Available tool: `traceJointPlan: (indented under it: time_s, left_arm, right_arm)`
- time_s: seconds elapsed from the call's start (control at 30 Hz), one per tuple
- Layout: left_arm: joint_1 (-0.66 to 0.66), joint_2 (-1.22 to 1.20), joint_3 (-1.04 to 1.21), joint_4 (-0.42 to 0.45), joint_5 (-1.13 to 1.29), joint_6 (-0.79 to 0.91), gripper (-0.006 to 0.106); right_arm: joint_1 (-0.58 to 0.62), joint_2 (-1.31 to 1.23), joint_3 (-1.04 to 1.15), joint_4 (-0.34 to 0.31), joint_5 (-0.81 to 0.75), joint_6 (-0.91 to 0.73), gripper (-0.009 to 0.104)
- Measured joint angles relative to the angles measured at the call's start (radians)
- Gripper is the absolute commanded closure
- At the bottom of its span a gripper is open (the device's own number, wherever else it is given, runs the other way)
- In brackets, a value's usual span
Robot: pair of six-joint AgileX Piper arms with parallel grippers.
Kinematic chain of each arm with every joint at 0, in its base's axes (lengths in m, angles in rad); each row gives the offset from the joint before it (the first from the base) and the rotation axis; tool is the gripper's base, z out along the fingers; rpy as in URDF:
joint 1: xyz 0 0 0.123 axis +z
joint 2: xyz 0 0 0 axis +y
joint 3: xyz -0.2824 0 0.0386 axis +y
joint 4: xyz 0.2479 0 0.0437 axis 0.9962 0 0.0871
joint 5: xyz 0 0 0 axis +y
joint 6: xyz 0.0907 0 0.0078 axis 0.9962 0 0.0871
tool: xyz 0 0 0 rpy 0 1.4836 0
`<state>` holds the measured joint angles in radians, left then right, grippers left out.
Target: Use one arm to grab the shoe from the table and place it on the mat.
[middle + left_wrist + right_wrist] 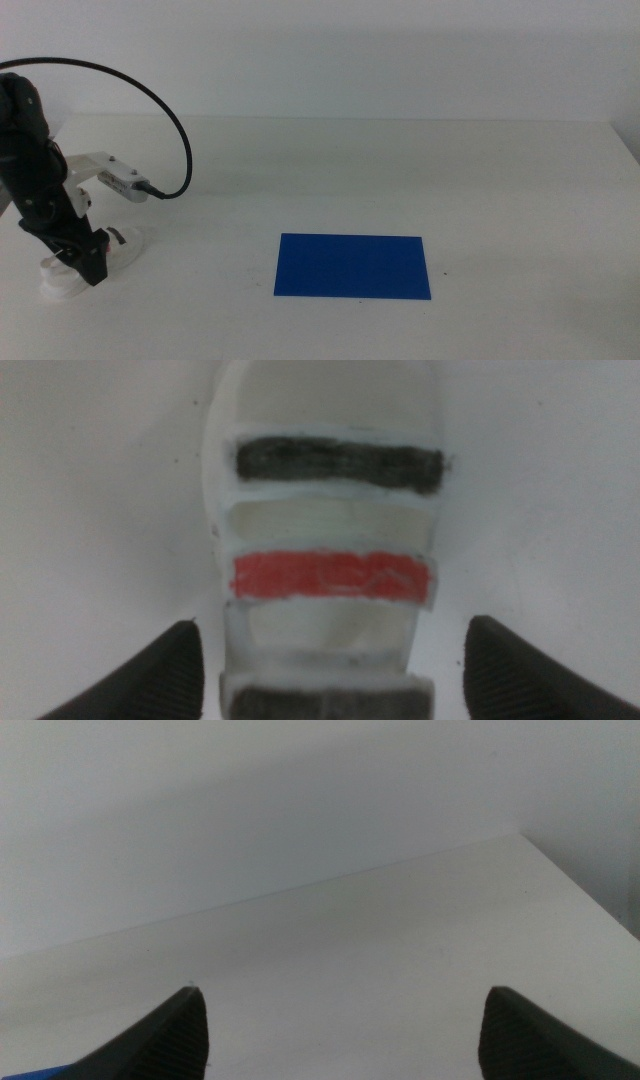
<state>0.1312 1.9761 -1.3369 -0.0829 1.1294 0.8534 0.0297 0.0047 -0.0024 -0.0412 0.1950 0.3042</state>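
The white shoe with black and red straps lies on the white table at the near left. The left arm comes in from the left, and its gripper is down over the shoe. In the left wrist view the shoe fills the gap between the open jaws of the left gripper, one jaw on each side of it and not touching. The blue mat lies flat at the centre front, bare. The right gripper is open and empty over bare table; it does not show in the middle view.
A black cable loops above the left arm. A white bracket sticks out from its wrist. The table's far edge meets a pale wall. A sliver of the mat shows in the right wrist view.
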Motion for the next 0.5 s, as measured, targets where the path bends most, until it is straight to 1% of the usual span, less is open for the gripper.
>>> traceJointPlan:
  time_s: [0.07, 0.27, 0.33, 0.4, 0.5]
  left_arm:
    - [0.0, 0.004, 0.0, 0.0, -0.004, 0.003, 0.029]
    - [-0.002, 0.004, 0.0, -0.009, -0.014, -0.027, 0.069]
    - [-0.012, 0.004, 0.0, -0.01, -0.006, -0.049, 0.078]
    - [-0.04, -0.003, 0.0, 0.008, 0.01, -0.09, 0.083]
    - [-0.132, -0.028, -0.032, 0.035, 0.06, -0.202, 0.087]
  right_arm:
    - [0.0, 0.0, 0.0, 0.0, 0.0, 0.0, 0.016]
    - [0.0, 0.0, 0.0, 0.0, 0.0, 0.0, 0.016]
    - [0.0, 0.0, 0.0, 0.0, 0.0, 0.0, 0.016]
    - [0.0, 0.0, 0.0, 0.0, 0.0, 0.0, 0.016]
    - [0.0, 0.0, 0.0, 0.0, 0.0, 0.0, 0.016]
